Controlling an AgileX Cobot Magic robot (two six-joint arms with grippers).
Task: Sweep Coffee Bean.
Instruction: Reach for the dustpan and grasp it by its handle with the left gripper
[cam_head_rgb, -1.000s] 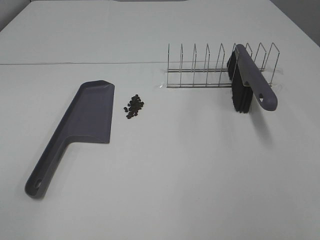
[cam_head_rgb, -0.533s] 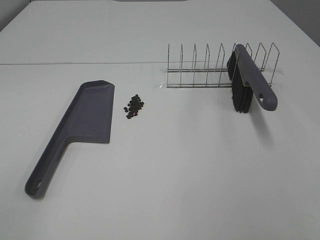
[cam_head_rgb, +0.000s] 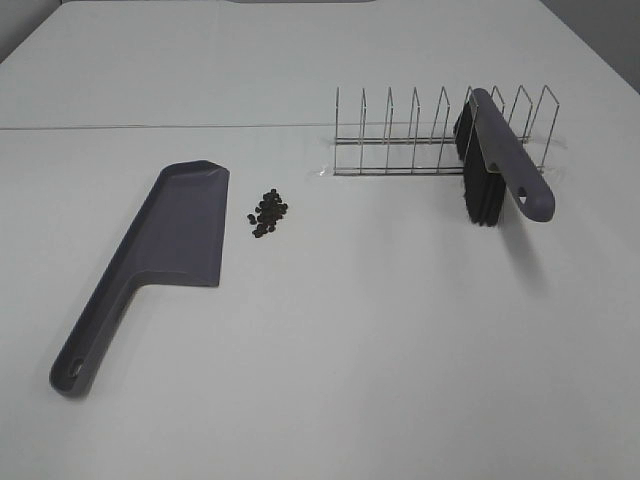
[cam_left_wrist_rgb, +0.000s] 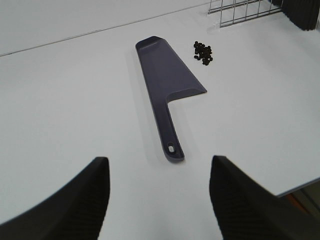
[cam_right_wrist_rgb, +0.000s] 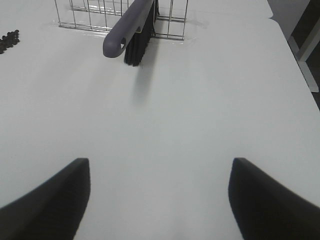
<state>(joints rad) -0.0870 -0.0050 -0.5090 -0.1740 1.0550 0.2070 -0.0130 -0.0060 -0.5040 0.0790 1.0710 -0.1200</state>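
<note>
A loose cluster of tiny dark coffee beans (cam_head_rgb: 267, 213) lies on the white table, just right of the grey-purple dustpan (cam_head_rgb: 160, 250), which lies flat with its handle toward the front left. The beans (cam_left_wrist_rgb: 203, 52) and the dustpan (cam_left_wrist_rgb: 165, 85) also show in the left wrist view. A grey-handled brush with black bristles (cam_head_rgb: 495, 165) stands in a wire rack (cam_head_rgb: 430, 135); it shows in the right wrist view (cam_right_wrist_rgb: 132, 27). My left gripper (cam_left_wrist_rgb: 157, 197) is open and empty, short of the dustpan's handle. My right gripper (cam_right_wrist_rgb: 160, 200) is open and empty, short of the brush. Neither gripper shows in the exterior view.
The wire rack (cam_right_wrist_rgb: 100, 12) has several empty slots left of the brush. A few beans (cam_right_wrist_rgb: 9, 41) show at the edge of the right wrist view. The table's right edge (cam_right_wrist_rgb: 287, 45) runs near the rack; a seam (cam_head_rgb: 150, 127) crosses the table behind the dustpan.
</note>
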